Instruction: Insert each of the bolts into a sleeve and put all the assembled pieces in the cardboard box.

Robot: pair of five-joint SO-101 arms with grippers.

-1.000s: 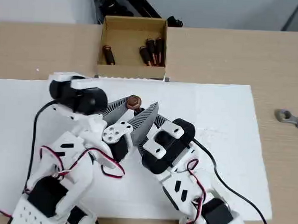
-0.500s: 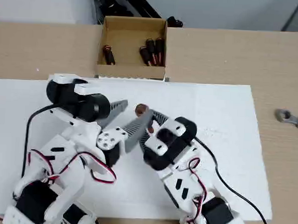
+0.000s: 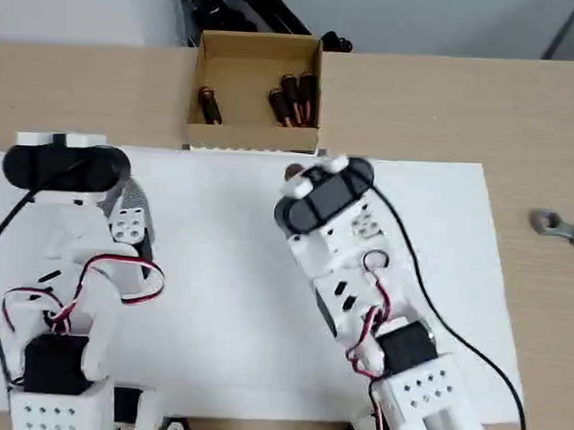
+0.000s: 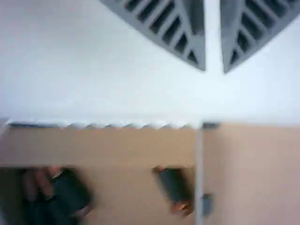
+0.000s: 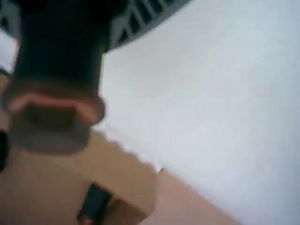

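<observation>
Clamping a blurred assembled piece [image 5: 51,110], the right gripper [image 5: 70,51] hides beneath its wrist just below the cardboard box [image 3: 253,136], upper centre; left gripper [image 4: 213,65] slightly parted, empty.

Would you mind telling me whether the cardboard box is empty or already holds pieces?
Not empty. In the high view the cardboard box holds one dark piece at one side and a cluster at the other.

The left arm [image 3: 68,252] is folded close to its own base, at the left side. The left gripper [image 4: 214,68] points downward, its 2 fingers a little apart with nothing between them. The right arm [image 3: 360,286] is stretched forward, and the right gripper [image 5: 65,33] is clamped on 1 assembled piece [image 5: 54,108].
</observation>
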